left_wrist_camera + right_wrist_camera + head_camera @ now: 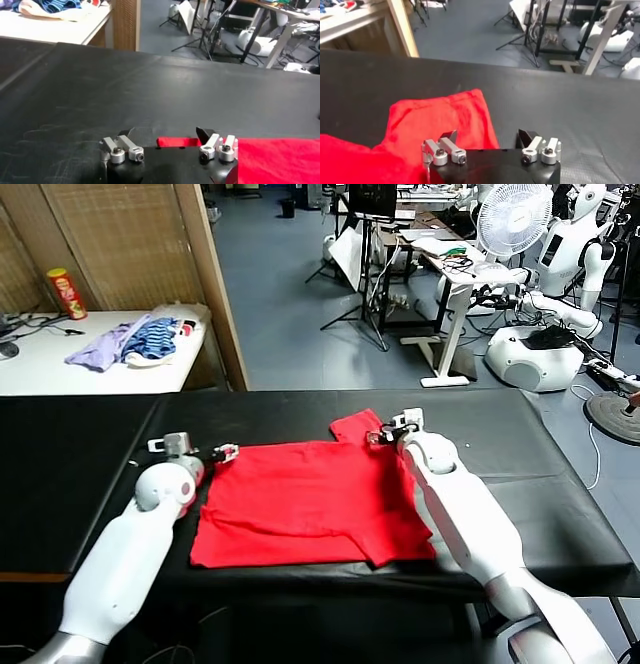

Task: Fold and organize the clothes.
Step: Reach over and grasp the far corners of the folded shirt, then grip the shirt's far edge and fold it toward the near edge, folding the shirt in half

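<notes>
The red T-shirt point(310, 504) lies spread flat on the black table point(80, 454), with one short sleeve point(355, 424) sticking out at its far right corner. No print or tag shows. My left gripper point(228, 452) sits low at the shirt's far left corner. In the left wrist view it point(165, 134) is open, and the shirt's edge point(175, 142) lies between the jaws. My right gripper point(385, 431) is at the sleeve. The right wrist view shows it point(487, 136) open, with one fingertip point(451, 135) over the red sleeve point(440, 120) and the other over bare table.
A white side table point(40, 369) at the far left holds a heap of lilac and blue-striped garments point(135, 342) and a chip can point(66, 292). A wooden partition point(215, 284) stands behind the black table. Beyond it are tripods, a fan point(512, 219) and another white robot point(560, 294).
</notes>
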Action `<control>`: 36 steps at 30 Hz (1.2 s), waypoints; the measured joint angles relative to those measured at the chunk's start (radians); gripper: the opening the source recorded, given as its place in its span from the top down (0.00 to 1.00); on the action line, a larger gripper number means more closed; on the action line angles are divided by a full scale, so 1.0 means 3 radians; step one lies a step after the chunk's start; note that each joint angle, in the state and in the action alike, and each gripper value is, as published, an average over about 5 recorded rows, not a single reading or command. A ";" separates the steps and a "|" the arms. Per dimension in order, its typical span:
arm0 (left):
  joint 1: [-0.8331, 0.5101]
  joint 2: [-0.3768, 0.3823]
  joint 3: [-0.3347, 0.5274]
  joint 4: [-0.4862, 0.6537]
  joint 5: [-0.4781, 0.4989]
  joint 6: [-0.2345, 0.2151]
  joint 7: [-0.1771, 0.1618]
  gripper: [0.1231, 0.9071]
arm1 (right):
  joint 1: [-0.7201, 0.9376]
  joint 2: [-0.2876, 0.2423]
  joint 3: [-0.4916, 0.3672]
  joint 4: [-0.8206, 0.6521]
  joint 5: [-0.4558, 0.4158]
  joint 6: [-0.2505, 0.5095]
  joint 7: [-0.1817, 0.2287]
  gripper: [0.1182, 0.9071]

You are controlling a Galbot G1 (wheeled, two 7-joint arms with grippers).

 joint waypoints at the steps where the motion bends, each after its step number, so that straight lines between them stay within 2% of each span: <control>1: 0.0008 0.0006 -0.0001 -0.0011 -0.0001 0.0001 0.0008 0.32 | -0.0001 0.0009 0.0001 -0.0007 -0.0004 0.0002 -0.0005 0.72; 5: 0.0045 0.0022 -0.0001 -0.0081 -0.0012 0.0016 0.0019 0.62 | -0.0012 0.0049 0.0017 -0.0034 -0.0029 0.0026 -0.0016 0.94; 9: 0.0063 0.0016 0.0002 -0.0134 -0.0018 0.0010 0.0039 0.89 | -0.0040 0.0074 0.0052 -0.0037 -0.0061 0.0153 -0.0016 0.99; 11: 0.0063 0.0002 -0.0001 -0.0142 -0.0017 -0.0021 0.0053 0.97 | -0.0065 0.0075 0.0069 -0.0016 -0.0067 0.0246 -0.0016 0.99; 17: 0.0064 -0.0047 -0.0063 -0.0189 0.0106 -0.0192 0.0100 0.99 | -0.0172 0.0016 0.0143 0.0157 0.0008 0.0488 -0.0063 0.99; 21: 0.0114 -0.0045 -0.0126 -0.0296 0.0215 -0.0264 0.0105 0.99 | -0.0326 -0.0084 0.0218 0.0488 0.0132 0.0521 -0.0109 0.99; 30: 0.0581 0.0141 -0.0342 -0.0977 0.0193 -0.0240 0.0034 0.99 | -0.0909 -0.0502 0.0460 0.1492 0.0500 0.0355 -0.0134 0.99; 33: 0.0817 0.0227 -0.0424 -0.1254 0.0168 -0.0209 -0.0015 0.99 | -0.1087 -0.0648 0.0527 0.1763 0.0685 0.0213 -0.0078 0.99; 36: 0.1046 0.0295 -0.0516 -0.1497 0.0177 -0.0189 -0.0037 0.99 | -0.1235 -0.0769 0.0579 0.2002 0.0855 0.0038 0.0035 0.99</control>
